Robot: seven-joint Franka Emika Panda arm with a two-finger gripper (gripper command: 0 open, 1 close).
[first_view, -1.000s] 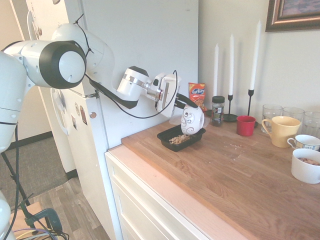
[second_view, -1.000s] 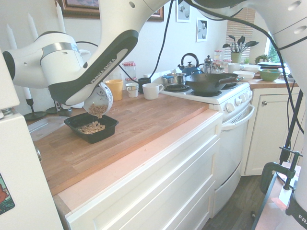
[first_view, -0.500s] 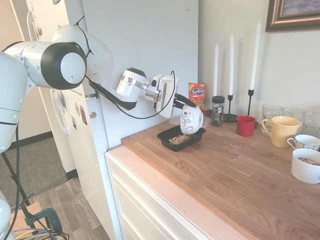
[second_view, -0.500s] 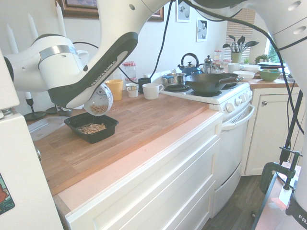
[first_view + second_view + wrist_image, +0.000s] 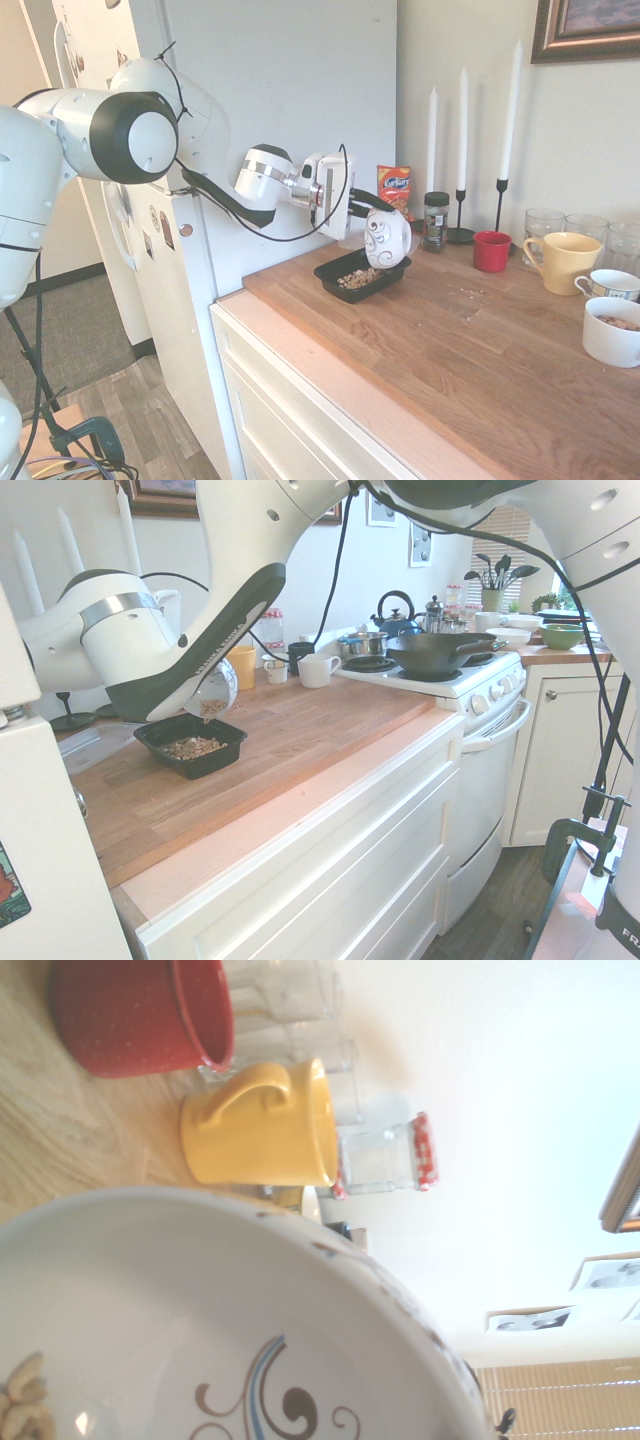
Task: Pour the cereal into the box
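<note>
My gripper (image 5: 368, 206) is shut on the rim of a white bowl with dark swirls (image 5: 387, 238), holding it tilted over the far end of the box (image 5: 334, 270), a shallow black tray on the wooden counter. A heap of tan cereal (image 5: 357, 278) lies in the box (image 5: 160, 735). In the second exterior view the forearm partly hides the bowl (image 5: 217, 688), with some cereal (image 5: 210, 708) showing at its lower lip above the heap of cereal (image 5: 192, 747) in the box. In the wrist view, a few pieces of cereal (image 5: 20, 1408) cling inside the bowl (image 5: 200, 1320).
Behind the box stand an orange snack packet (image 5: 395, 187), a dark-lidded jar (image 5: 435, 220), white candles (image 5: 461, 120) and a red cup (image 5: 491, 251). To the right are a yellow mug (image 5: 563, 262), glasses (image 5: 543, 222) and white cups (image 5: 611, 332). Crumbs (image 5: 468, 293) dot the counter. A stove (image 5: 440, 665) adjoins the counter.
The stream of cereal from the bowl into the box has stopped, and the heap in the box has grown. The forearm has swung lower, and the bowl has shifted slightly, still tilted.
</note>
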